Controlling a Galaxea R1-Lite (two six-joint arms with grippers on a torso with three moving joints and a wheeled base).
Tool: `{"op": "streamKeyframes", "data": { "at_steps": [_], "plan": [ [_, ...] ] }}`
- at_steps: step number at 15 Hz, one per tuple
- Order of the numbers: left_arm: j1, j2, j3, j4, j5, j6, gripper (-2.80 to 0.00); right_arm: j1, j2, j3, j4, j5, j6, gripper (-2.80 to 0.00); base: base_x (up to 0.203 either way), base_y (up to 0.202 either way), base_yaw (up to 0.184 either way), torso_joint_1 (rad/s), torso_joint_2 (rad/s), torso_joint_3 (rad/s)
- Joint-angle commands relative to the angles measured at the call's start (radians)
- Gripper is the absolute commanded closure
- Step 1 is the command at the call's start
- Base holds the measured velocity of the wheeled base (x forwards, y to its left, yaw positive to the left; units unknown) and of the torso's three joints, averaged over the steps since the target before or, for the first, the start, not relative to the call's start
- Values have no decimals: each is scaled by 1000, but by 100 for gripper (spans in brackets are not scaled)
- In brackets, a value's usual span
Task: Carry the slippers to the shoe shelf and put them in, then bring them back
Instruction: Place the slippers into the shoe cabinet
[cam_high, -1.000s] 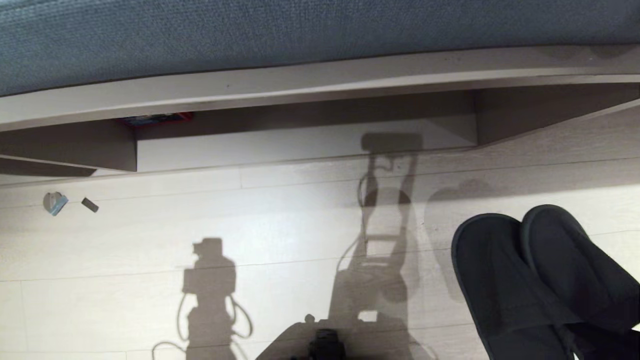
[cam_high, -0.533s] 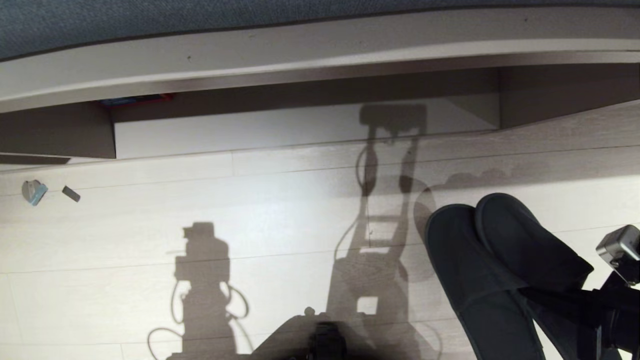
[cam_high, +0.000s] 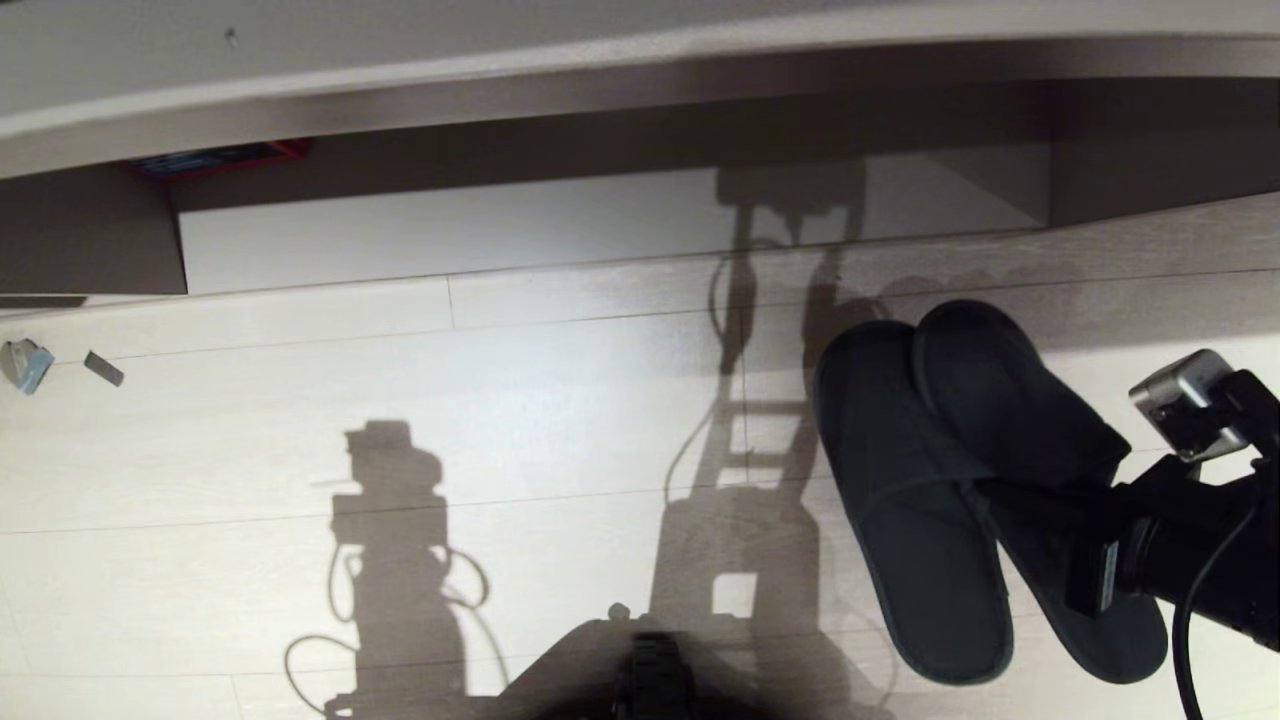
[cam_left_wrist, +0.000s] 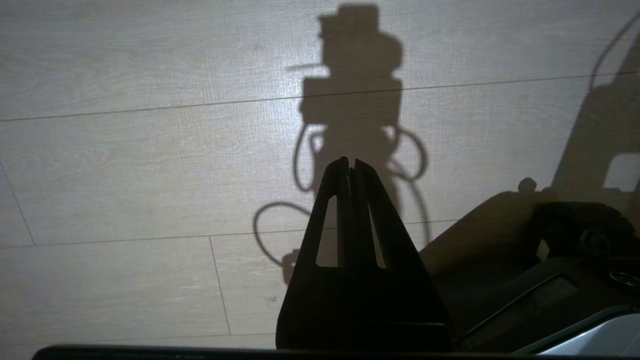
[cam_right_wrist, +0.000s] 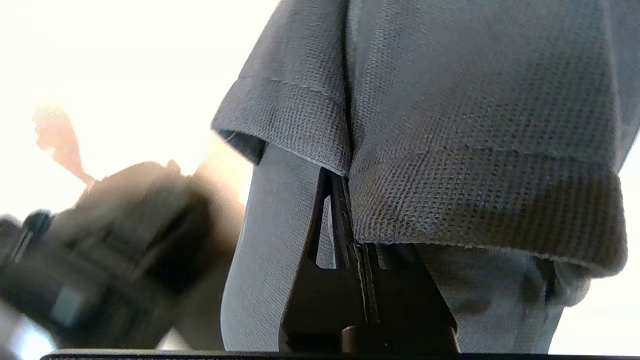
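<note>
The right gripper (cam_high: 1010, 495) is pinched shut on the slippers (cam_high: 930, 480), gripping both by the edges of their uppers, so the pair hangs above the wooden floor (cam_high: 560, 420) just short of the shoe shelf (cam_high: 450, 235), toes pointing toward it. The shelf's pale bottom board holds no slippers, so by my judgement the carry is nearly complete while placing them inside and the return trip remain outstanding. The left gripper (cam_left_wrist: 350, 167) hangs over bare floor, fingers pressed together on nothing.
</note>
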Motion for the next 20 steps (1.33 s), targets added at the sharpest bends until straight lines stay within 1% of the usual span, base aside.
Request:
{"op": "streamKeyframes", "data": {
  "at_steps": [1, 2, 4, 6, 8, 9, 11, 13, 16, 20],
  "plan": [
    [0, 1, 8, 0, 0, 0, 0, 3, 10, -25, -150, -88, 5, 0, 0, 0, 0, 0, 0, 0],
    [0, 1, 8, 0, 0, 0, 0, 3, 28, -39, -171, -128, 7, 0, 0, 0, 0, 0, 0, 0],
    [0, 1, 8, 0, 0, 0, 0, 1, 59, -48, -182, -137, 21, 0, 0, 0, 0, 0, 0, 0],
    [0, 1, 8, 0, 0, 0, 0, -1, 127, -58, -274, -139, 42, 0, 0, 0, 0, 0, 0, 0],
    [0, 1, 8, 0, 0, 0, 0, -18, 212, -76, -384, -141, 46, 0, 0, 0, 0, 0, 0, 0],
    [0, 1, 8, 0, 0, 1, 0, -32, 260, -100, -446, -141, 47, 0, 0, 0, 0, 0, 0, 0],
    [0, 1, 8, 0, 0, 1, 0, -52, 324, -171, -509, -141, 50, 0, 0, 0, 0, 0, 0, 0],
    [0, 1, 8, 0, 0, 3, 0, -62, 369, -243, -526, -127, 51, 0, 0, 0, 0, 0, 0, 0],
    [0, 1, 8, 0, 0, 1, 0, -61, 436, -356, -527, -81, 50, 0, 0, 0, 0, 0, 0, 0],
    [0, 1, 8, 0, 0, 1, 0, -61, 487, -443, -524, -38, 49, 0, 0, 0, 0, 0, 0, 0]
  ]
}}
